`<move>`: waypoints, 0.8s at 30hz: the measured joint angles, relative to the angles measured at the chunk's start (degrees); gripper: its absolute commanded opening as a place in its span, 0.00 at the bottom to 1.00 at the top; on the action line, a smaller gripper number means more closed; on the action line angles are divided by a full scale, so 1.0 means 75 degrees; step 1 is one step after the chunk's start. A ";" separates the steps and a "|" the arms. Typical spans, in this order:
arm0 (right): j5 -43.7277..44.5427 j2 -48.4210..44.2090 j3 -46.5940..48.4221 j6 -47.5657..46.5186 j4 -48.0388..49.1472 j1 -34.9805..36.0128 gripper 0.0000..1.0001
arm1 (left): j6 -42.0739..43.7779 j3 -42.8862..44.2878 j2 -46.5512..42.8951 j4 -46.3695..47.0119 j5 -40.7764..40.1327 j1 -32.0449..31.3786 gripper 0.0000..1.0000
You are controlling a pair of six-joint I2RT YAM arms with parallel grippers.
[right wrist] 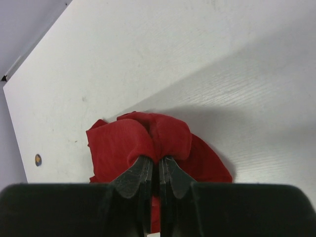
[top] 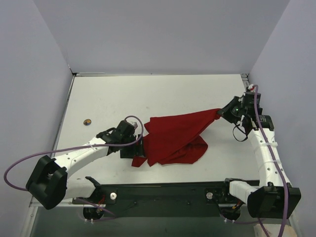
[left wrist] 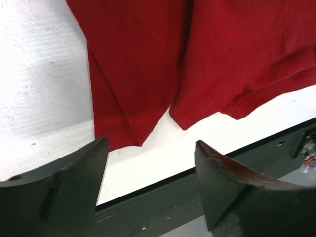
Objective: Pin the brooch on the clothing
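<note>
The clothing (top: 173, 137), a dark red T-shirt, lies crumpled mid-table with one corner drawn up to the right. My right gripper (top: 220, 112) is shut on that corner, and red cloth (right wrist: 148, 140) bunches over its fingertips (right wrist: 139, 174). My left gripper (top: 132, 147) stands open at the shirt's left lower edge. In the left wrist view nothing lies between its fingers (left wrist: 74, 173); the shirt's hem and a sleeve (left wrist: 148, 89) lie just beyond the tips. The brooch (top: 87, 121), a tiny round badge, rests alone on the table far left and shows as a speck (right wrist: 38, 159).
The white table (top: 148, 94) is walled by grey panels on three sides. A black rail (top: 163, 190) carrying the arm bases runs along the near edge, close under the left gripper. Purple cables (top: 29, 158) loop off both arms.
</note>
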 measured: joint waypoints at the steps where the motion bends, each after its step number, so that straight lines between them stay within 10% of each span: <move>1: 0.0000 -0.0082 -0.0023 -0.0015 -0.0035 -0.0108 0.00 | -0.0058 -0.0003 0.0000 0.0055 0.0006 0.0000 0.71; 24: -0.0224 -0.0393 -0.0848 -0.0353 -0.0338 -0.0487 0.00 | -0.2011 -0.0318 0.1498 0.2148 0.0708 -0.1084 0.69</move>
